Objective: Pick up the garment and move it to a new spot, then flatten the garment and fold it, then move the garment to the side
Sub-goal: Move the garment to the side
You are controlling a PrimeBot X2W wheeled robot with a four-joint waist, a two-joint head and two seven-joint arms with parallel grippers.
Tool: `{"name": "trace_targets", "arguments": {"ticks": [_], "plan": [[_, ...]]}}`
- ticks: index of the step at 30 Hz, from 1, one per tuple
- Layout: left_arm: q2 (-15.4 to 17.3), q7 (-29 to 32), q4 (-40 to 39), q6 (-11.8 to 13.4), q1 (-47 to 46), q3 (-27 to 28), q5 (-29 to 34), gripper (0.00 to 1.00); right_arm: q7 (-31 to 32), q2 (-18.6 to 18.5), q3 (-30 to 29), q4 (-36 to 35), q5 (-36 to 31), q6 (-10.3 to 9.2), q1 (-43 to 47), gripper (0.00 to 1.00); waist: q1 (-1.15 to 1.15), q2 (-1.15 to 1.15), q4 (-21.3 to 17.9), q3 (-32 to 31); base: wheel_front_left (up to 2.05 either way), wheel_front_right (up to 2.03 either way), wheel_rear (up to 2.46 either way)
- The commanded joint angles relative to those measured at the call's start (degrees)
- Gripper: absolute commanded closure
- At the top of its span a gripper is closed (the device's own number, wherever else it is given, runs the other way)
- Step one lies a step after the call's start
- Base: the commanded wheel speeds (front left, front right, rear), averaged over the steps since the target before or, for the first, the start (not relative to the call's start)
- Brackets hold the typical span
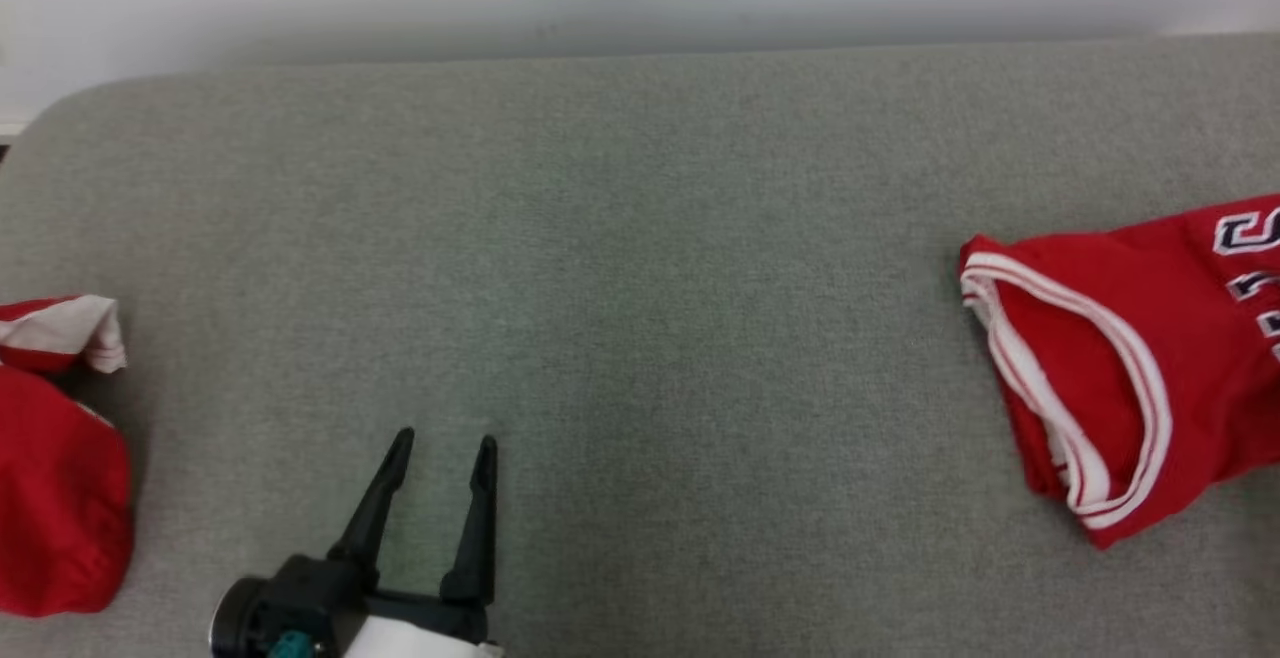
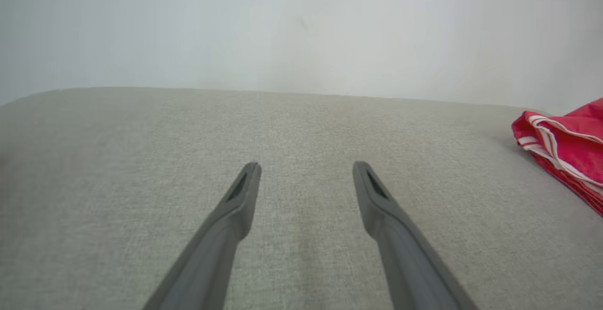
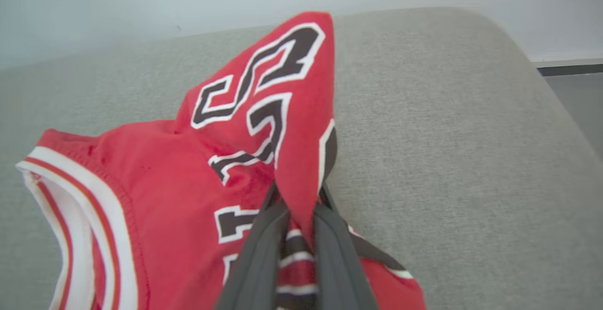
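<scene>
the right pincer is clamped on a raised fold of the red jersey. the cloth makes a peak just beyond its fingertips, with dark and white letters on it, and the rest spreads to the left of the fingers on the grey cushion. the left pincer holds its two fingers apart, and the cushion shows between them. the jersey lies well to the right of this pincer. a second red cloth lies to its left, not touching it.

Red jersey, white-striped trim, black lettering, crumpled at right, one fold peaked.
</scene>
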Motion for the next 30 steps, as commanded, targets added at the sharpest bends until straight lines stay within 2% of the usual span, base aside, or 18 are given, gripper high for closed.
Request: {"name": "trace_targets", "arguments": {"ticks": [1, 6, 12, 13, 14, 21, 26, 30], "plan": [[0.2, 0.0, -0.3, -0.8, -2.2, -0.3, 1.4, 0.00, -2.5, -1.2, -1.4, 2.8, -2.0, -0.11, -3.4, 1.00, -0.01, 0.00, -3.2, 4.4, 0.00, 0.00, 0.00], [0.2, 0.0, -0.8, -2.6, -6.5, -2.6, 3.0, 0.00, -6.8, -4.1, -4.0, 10.4, -6.6, -0.11, -9.3, 1.00, -0.01, 0.00, -2.6, 8.4, 0.00, 0.00, 0.00], [0.2, 0.0, -1.6, -3.0, -9.5, -4.8, 3.4, 0.00, -11.7, -7.4, -7.9, 19.6, -13.9, -0.11, -15.6, 1.00, -0.01, 0.00, -0.7, 11.4, 0.00, 0.00, 0.00], [0.2, 0.0, -1.6, -3.0, -9.8, -5.0, 3.5, 0.00, -12.5, -7.8, -8.5, 21.3, -16.0, -0.11, -16.7, 0.57, -0.01, 0.00, -0.4, 11.8, 0.00, 0.00, 0.00], [0.2, 0.0, -1.5, -2.8, -9.8, -5.0, 3.5, 0.00, -13.4, -7.6, -9.3, 23.3, -17.8, -0.11, -17.9, 0.00, -0.01, 0.00, -0.3, 11.9, 0.00, 0.00, 0.00], [0.2, 0.0, -0.7, -1.7, -8.4, -4.7, 2.3, 0.00, -20.0, -5.8, -13.3, 31.1, -27.1, -0.11, -21.9, 0.00, -0.01, 0.00, -0.3, 10.4, 0.00, 0.00, 0.00], [0.2, 0.0, -0.3, -0.5, -6.3, -4.2, 0.5, 0.00, -27.3, -2.3, -15.1, 31.6, -30.6, -0.11, -19.7, 0.00, -0.01, 0.00, -0.9, 5.7, 0.00, 0.00, 0.00], [0.2, 0.0, -0.5, 0.7, -3.7, -3.7, -0.9, 0.00, -31.7, 0.4, -15.8, 29.2, -33.0, -0.11, -15.6, 0.00, -0.01, 0.00, -1.3, 0.7, 0.00, 0.00, 0.00]]}}
